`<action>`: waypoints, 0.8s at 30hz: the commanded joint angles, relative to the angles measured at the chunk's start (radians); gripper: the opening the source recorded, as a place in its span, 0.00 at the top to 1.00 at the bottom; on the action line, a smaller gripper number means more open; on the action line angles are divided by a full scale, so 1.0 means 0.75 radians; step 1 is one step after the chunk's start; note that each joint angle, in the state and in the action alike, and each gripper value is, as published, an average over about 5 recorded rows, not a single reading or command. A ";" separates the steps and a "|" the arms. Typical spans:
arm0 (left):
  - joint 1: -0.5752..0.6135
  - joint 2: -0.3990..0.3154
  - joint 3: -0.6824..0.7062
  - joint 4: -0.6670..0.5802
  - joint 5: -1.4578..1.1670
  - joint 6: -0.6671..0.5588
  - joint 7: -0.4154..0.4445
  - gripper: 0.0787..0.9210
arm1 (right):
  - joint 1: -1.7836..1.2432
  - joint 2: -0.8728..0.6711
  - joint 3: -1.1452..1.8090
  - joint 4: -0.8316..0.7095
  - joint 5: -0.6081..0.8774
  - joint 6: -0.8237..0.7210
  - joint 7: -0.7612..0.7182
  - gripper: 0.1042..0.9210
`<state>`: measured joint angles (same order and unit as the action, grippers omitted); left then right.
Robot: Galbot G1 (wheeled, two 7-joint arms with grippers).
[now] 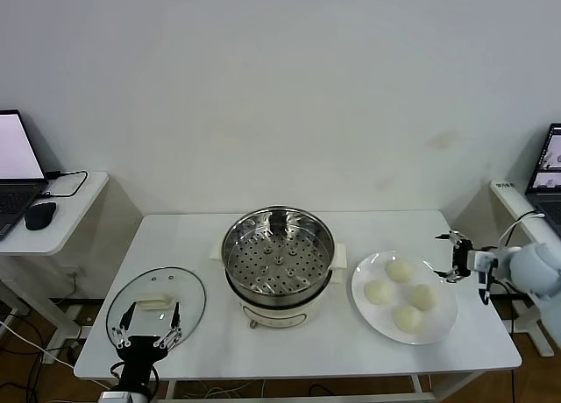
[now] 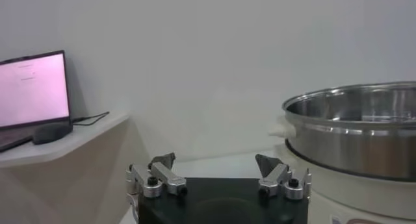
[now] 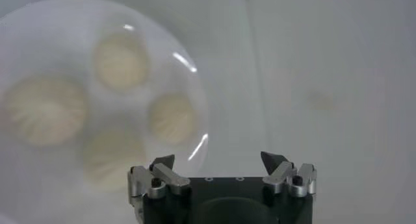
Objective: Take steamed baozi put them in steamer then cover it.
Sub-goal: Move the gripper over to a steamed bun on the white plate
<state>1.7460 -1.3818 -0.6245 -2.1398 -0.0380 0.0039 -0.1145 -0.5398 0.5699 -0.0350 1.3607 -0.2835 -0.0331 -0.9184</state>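
Step in hand is judged to be the first baozi pick: four steamed baozi are seen clustered on a white plate, none yet in the steamer, whose perforated tray is bare. The right end effector is held wide and empty at about 3 o'clock of the plate, just past its rim; from its wrist view the plate and baozi lie ahead of the spread fingers. For a clean pick, the nearest bun on that side should be approached from above, fingers straddled around it and closed gently, since soft dough is likely to dent; neighbours sit close, so the fingers should be slid into the gaps. The glass cover is lying flat at 8 o'clock of the steamer, its cream handle up. The left end effector is parked wide and empty at the cover's near edge. A white surface carries everything. A plain white wall is behind; side desks with a laptop and mouse at 9 o'clock, another laptop at 3 o'clock.
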 commanded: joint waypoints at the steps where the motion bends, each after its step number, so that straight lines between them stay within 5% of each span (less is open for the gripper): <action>1: -0.007 -0.002 -0.002 0.007 0.007 -0.002 -0.001 0.12 | 0.398 0.094 -0.438 -0.221 0.040 0.005 -0.163 0.12; 24: -0.059 0.021 -0.058 0.076 -0.005 -0.004 0.003 0.12 | 0.511 0.320 -0.607 -0.445 -0.066 -0.077 -0.194 0.12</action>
<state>1.7022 -1.3644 -0.6694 -2.0877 -0.0433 0.0011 -0.1122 -0.1926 0.7736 -0.4366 1.0758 -0.3155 -0.0835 -1.0453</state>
